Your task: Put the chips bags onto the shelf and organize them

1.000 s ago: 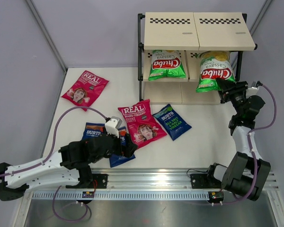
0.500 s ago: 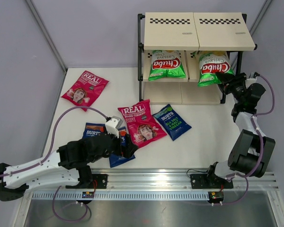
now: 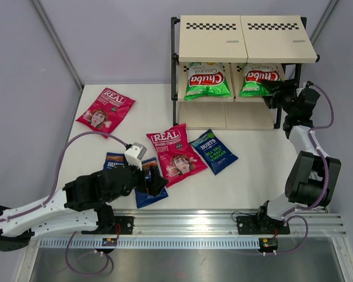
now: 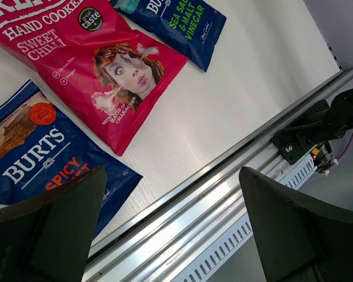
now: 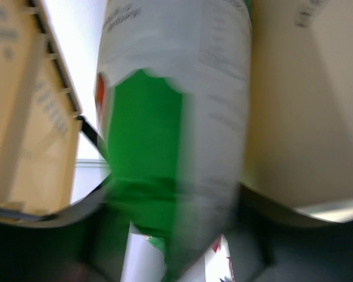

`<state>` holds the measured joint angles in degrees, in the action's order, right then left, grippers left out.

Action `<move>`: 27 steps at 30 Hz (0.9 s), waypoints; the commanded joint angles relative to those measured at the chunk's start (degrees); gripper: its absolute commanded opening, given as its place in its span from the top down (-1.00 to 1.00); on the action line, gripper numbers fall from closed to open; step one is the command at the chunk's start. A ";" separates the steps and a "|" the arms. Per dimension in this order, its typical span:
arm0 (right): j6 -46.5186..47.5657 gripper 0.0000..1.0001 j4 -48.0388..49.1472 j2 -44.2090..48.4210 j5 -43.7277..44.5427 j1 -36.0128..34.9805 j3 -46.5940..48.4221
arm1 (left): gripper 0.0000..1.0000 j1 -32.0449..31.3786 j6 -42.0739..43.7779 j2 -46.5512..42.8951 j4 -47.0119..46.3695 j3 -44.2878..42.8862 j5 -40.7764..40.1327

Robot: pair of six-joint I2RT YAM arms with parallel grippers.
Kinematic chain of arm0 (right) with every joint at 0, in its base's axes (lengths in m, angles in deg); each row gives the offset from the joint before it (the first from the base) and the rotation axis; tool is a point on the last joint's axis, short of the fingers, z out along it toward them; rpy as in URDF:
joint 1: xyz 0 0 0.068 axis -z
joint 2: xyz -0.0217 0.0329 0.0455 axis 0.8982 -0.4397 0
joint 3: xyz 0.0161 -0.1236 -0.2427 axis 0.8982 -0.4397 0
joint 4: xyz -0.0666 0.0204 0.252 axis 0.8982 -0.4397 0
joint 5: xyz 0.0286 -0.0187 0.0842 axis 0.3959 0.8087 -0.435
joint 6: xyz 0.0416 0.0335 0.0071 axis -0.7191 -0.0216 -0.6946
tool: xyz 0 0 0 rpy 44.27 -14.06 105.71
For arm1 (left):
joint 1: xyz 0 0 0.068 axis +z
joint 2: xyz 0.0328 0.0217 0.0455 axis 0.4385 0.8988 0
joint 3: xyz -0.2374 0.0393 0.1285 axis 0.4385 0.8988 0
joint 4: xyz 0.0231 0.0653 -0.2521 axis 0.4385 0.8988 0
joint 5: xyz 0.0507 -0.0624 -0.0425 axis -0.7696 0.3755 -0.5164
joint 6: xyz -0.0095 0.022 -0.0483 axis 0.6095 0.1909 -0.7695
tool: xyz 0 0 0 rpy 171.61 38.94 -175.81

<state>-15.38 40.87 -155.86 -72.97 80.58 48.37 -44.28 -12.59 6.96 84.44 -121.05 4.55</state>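
Observation:
The shelf (image 3: 247,38) stands at the back right. One Chuba bag (image 3: 207,80) lies on the left half of its middle board. My right gripper (image 3: 276,92) is opening around the second Chuba bag (image 3: 259,82), in over the right half of that board; it fills the right wrist view (image 5: 176,147), blurred. On the table lie two REAL bags (image 3: 106,110) (image 3: 175,153) and three BURTS bags (image 3: 213,151) (image 3: 115,161) (image 3: 145,195). My left gripper (image 3: 154,181) is open and empty over the front BURTS bag (image 4: 41,158), beside a REAL bag (image 4: 100,64).
An aluminium rail (image 3: 188,223) runs along the table's near edge and shows in the left wrist view (image 4: 223,194), with the right arm's base (image 4: 317,126) on it. Grey walls close the left and back sides. The shelf's bottom board (image 3: 223,114) shows under the bags.
My right gripper has carried the Chuba bag up and to the left, from in front of the shelf in onto the middle board. My left arm has shifted slightly up.

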 commanded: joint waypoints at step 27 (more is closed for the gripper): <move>2.09 0.20 -12.02 3.28 7.44 -0.23 3.25 | -0.98 3.03 -5.99 -0.07 7.46 -2.46 -16.84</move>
<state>-13.87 26.20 -151.49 -64.73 80.36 48.30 -43.55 -16.13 5.15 89.95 -121.08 -4.50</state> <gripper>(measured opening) 0.389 0.988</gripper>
